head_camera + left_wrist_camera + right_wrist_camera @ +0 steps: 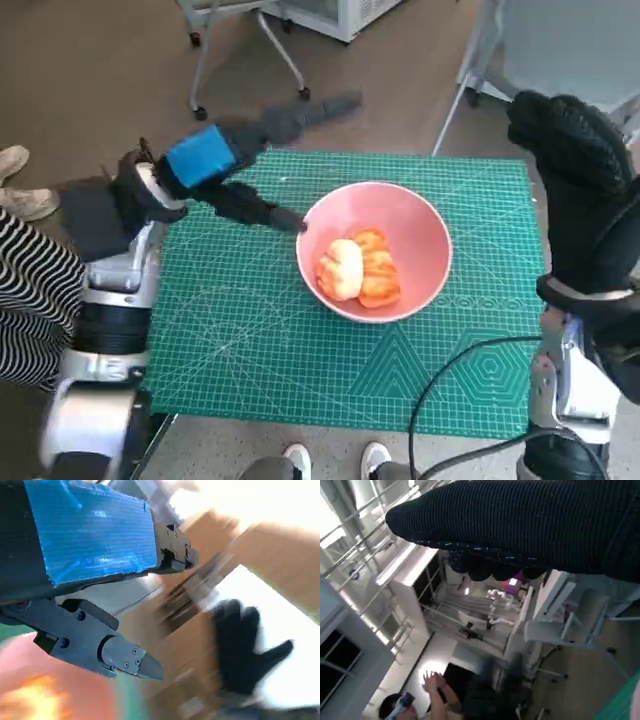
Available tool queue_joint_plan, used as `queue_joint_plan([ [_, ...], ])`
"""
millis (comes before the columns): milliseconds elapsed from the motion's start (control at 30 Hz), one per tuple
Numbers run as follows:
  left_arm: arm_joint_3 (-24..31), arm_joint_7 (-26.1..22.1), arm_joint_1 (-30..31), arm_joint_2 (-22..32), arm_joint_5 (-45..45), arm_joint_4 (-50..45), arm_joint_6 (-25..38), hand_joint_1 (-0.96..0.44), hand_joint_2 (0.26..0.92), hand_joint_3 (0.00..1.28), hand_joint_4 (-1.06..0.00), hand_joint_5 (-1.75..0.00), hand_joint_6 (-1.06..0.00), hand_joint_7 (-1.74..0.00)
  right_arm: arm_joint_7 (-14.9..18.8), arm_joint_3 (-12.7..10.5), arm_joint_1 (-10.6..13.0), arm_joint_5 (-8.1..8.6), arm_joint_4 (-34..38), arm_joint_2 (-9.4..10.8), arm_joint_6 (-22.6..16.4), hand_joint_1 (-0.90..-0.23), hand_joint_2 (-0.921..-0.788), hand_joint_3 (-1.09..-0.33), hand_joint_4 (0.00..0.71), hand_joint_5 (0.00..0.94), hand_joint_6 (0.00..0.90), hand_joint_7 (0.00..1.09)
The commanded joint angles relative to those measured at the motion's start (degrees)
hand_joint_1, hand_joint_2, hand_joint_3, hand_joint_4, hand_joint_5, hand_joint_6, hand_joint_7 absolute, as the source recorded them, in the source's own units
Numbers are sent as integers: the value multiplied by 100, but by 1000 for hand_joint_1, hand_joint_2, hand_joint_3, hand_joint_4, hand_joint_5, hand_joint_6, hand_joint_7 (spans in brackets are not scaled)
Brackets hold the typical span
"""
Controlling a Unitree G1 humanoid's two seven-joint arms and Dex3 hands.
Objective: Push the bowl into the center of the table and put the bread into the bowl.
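A pink bowl [420, 232] stands near the middle of the green mat [250, 330], with golden bread [358, 268] lying inside it. My left hand [235, 165] hovers just left of the bowl, fingers spread and holding nothing; one black finger [262, 211] reaches to the bowl's left rim. In the left wrist view the blue-taped back [95, 530] and a black finger [120, 657] show above a blurred pink bowl [55, 680] and bread [30, 700]. My right hand [580, 190] is raised at the table's right edge, gloved fingers together, empty.
A person in a striped sleeve [30, 290] sits at the left. White shoes [335, 460] show at the front edge. Chair legs [250, 50] stand beyond the table. A black cable [450, 385] crosses the mat's front right. A person [435, 700] shows in the right wrist view.
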Motion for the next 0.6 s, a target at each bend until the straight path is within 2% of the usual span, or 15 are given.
queue_joint_plan([
  [33,185,659,429,-743,-397,-516,52,-682,918,336,-58,-20,-28,-468,-19,115,-145,-82,110,36,129,-694,-921,-672,176,3,63,588],
  [267,279,925,717,-1101,-542,-601,23,-675,921,394,-69,-33,-1,-527,23,173,-239,-142,275,1,39,-713,-921,-666,177,4,66,588],
  [600,375,1005,879,-1203,-432,-338,-321,-683,921,444,-30,-18,1,-284,67,142,-263,-179,508,-59,-158,-720,-921,-665,183,6,67,587],
])
